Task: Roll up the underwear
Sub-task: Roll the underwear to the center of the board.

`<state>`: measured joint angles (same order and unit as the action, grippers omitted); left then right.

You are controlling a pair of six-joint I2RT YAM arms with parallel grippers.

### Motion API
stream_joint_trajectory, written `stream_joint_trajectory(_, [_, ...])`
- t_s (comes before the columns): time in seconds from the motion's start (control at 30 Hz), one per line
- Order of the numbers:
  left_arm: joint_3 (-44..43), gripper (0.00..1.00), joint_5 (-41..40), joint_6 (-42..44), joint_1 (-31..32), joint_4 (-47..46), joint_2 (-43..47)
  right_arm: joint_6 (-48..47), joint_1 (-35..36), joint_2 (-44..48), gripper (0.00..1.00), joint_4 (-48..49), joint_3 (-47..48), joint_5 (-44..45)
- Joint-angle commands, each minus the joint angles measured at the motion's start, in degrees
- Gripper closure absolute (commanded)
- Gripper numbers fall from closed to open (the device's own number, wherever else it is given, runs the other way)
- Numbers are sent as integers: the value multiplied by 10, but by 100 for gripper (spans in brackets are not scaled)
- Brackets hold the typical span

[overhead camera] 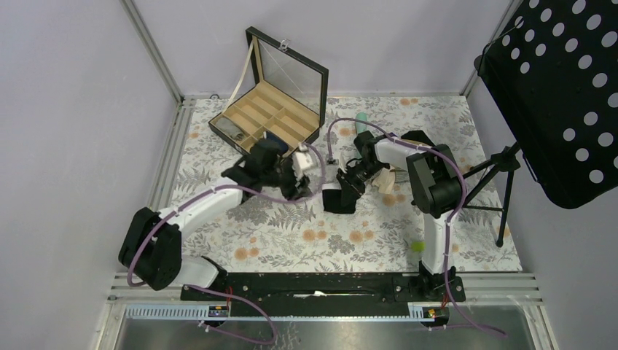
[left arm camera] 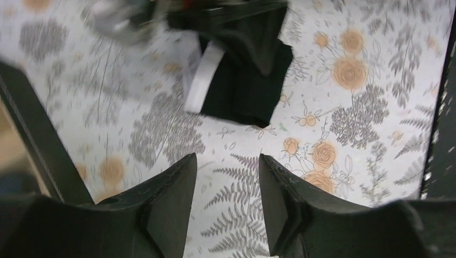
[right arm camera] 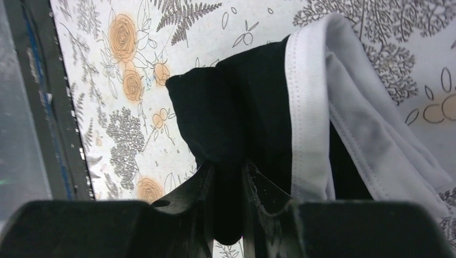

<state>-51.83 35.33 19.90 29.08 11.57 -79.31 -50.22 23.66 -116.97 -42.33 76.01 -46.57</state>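
- Small, near-black navy soft cloth underwear (right arm camera: pixel 242 107) lies mid-table, a little right of centre, on the floral-print tablecloth (overhead camera: pixel 291 233). It is bunched into a loose fold, not a tight roll. Its narrow white waistband edge (right arm camera: pixel 307 107) stands open in a loop on one side.
- The black two-finger right gripper (right arm camera: pixel 228 180) is pinched on a small ridge of the dark cloth. Only a thin fold sits between the fingers.
- The black two-finger left gripper (left arm camera: pixel 227 166) hovers just left of the garment with its fingers spread. It holds nothing and does not touch the cloth.
- Risk: the thin pinch slips. With so little fabric caught, any pull could free it and the fold would drop open.
- Risk: the garment drags instead of rolling. Nothing pins the other edge, so a sideways move by the right gripper would likely slide the whole bundle over the tablecloth.
- Risk: the waistband loop is left outside the roll, or snags a finger as the left gripper comes in.
- Risk: the grippers collide. They are near each other over one small target.
- The open black case with tan compartments (overhead camera: pixel 270 117) stands just beyond the left arm, at the back, left of centre. A wide swing could clip it.
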Motion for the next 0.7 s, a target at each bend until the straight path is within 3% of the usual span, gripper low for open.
stream_joint_trajectory(0.0, [18, 48, -72, 194, 88, -47, 4, 29, -16, -51, 89, -48, 13, 30])
stream_joint_trajectory(0.27, [11, 48, -95, 319, 197, -109, -105, 94, -18, -105, 86, -46, 54, 58])
stream_joint_trajectory(0.67, [23, 48, -199, 400, 228, -193, -222, 97, -20, -108, 85, -46, 55, 58])
